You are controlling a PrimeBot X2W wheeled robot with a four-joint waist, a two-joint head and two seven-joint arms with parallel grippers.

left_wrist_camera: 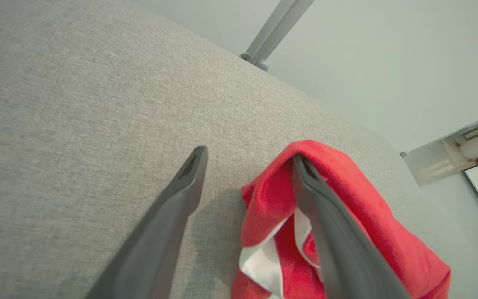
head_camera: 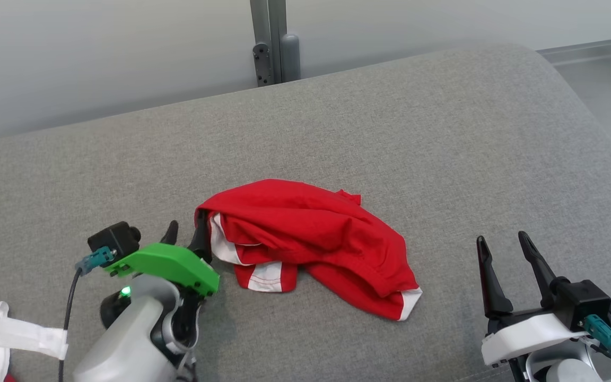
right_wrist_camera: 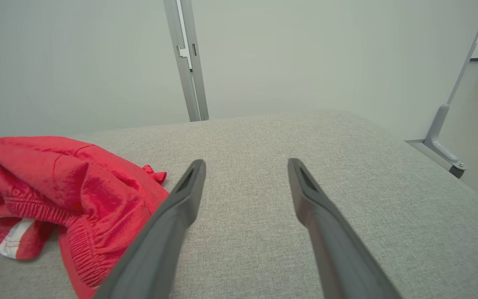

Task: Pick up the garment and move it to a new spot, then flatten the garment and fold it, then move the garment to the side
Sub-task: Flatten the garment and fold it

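Garment: red shirt with white trim, crumpled on grey cushion. One fold hoods the tip of the left gripper's inner finger, and the bulk lies to that gripper's right. Left gripper: fingers spread, nothing clamped. Right gripper: fingers spread, nothing between them, with the garment apart to its left.

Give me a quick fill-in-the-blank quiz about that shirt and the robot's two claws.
The crumpled garment is mostly ____ with white trim.
It lies on a padded surface coloured ____.
The left gripper, one finger tucked under a fold of the garment, has its jaws ____.
The right gripper holds ____.
Missing words: red; grey; open; nothing.
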